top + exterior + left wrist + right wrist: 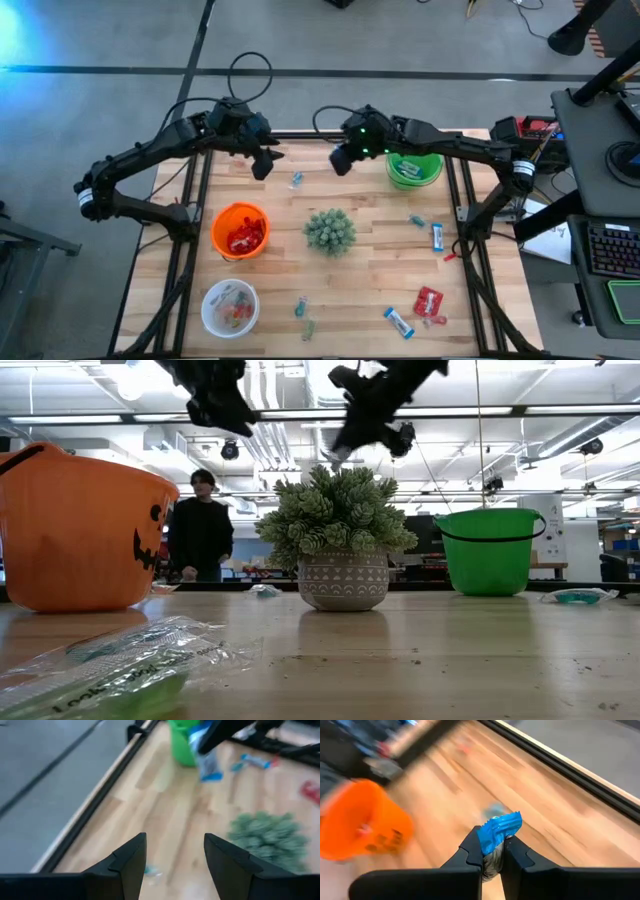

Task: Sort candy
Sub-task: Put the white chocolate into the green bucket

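Observation:
My right gripper [340,162] hangs over the table's far middle, shut on a blue-and-white wrapped candy bar [498,831]. The left wrist view shows the bar [206,761] dangling in front of the green bowl [414,168]. My left gripper [264,163] stands open a little to the left of it, above the table, with nothing between its fingers [131,857]. A small blue candy [296,180] lies on the wood between the two grippers. More candy lies at the near right: a red packet [428,300] and blue-and-white bars [437,236]. My right gripper pinches the wrapped bar between its two fingers. The bar's crimped blue end [506,823] sticks out past the fingertips, and pale wrapper [492,862] shows farther back in the gap. The fingers slant down from the table's right. The bar is lifted clear of the table.
An orange bowl [240,230] with red pieces stands at the left and a clear bowl [230,306] at the near left. A spiky green plant in a pot [330,230] sits at the table's middle. Small teal pieces [302,308] lie near the front edge.

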Action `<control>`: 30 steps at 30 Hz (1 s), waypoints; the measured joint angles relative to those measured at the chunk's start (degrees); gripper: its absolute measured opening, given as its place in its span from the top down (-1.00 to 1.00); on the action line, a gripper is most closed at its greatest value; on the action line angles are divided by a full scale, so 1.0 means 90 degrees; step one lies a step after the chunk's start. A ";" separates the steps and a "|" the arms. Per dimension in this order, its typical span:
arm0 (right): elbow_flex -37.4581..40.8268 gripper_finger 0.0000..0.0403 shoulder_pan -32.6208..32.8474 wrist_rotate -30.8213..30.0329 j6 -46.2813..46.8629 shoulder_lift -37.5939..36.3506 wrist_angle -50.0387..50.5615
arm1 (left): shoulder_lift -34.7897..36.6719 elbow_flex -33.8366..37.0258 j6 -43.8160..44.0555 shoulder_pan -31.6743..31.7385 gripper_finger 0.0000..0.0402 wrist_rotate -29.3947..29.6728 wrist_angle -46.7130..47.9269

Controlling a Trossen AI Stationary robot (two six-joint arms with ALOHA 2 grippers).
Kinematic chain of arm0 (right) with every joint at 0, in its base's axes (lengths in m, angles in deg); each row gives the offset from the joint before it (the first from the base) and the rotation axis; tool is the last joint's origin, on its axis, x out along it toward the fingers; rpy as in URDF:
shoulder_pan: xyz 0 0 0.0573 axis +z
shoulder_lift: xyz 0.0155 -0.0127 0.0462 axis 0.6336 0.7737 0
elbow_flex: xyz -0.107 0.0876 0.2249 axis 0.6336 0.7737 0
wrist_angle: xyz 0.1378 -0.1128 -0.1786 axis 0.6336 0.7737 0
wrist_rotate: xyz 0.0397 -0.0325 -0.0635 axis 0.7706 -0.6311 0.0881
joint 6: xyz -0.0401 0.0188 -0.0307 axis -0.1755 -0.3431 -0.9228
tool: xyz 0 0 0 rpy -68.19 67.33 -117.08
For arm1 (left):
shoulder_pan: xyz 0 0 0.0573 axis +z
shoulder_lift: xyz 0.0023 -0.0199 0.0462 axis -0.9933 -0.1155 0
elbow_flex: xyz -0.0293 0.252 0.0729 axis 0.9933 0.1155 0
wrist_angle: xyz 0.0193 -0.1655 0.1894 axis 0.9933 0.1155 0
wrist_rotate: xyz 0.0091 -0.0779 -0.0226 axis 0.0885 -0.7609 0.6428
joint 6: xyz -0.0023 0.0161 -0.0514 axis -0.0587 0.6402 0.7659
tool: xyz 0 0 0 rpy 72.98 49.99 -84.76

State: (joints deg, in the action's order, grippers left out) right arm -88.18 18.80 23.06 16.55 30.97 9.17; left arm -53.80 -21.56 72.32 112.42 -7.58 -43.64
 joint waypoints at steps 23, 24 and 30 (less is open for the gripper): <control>0.0000 0.91 -0.1635 -0.0783 -0.1158 -0.1422 0.3815 | 0.0059 -0.0002 0.0634 0.0034 0.10 0.0921 0.1182; 0.0000 0.91 -0.1784 -0.0784 -0.1215 -0.1457 0.3900 | 0.0059 -0.0002 0.0651 0.0034 0.10 0.1022 0.1181; 0.0000 0.91 -0.2502 -0.0795 -0.1597 -0.1504 0.4512 | 0.0059 -0.0002 0.0910 0.0034 0.10 0.1903 0.1135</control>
State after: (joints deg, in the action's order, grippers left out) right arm -88.18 -3.72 15.91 2.18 17.44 49.78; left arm -53.26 -21.59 80.51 112.73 9.55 -33.42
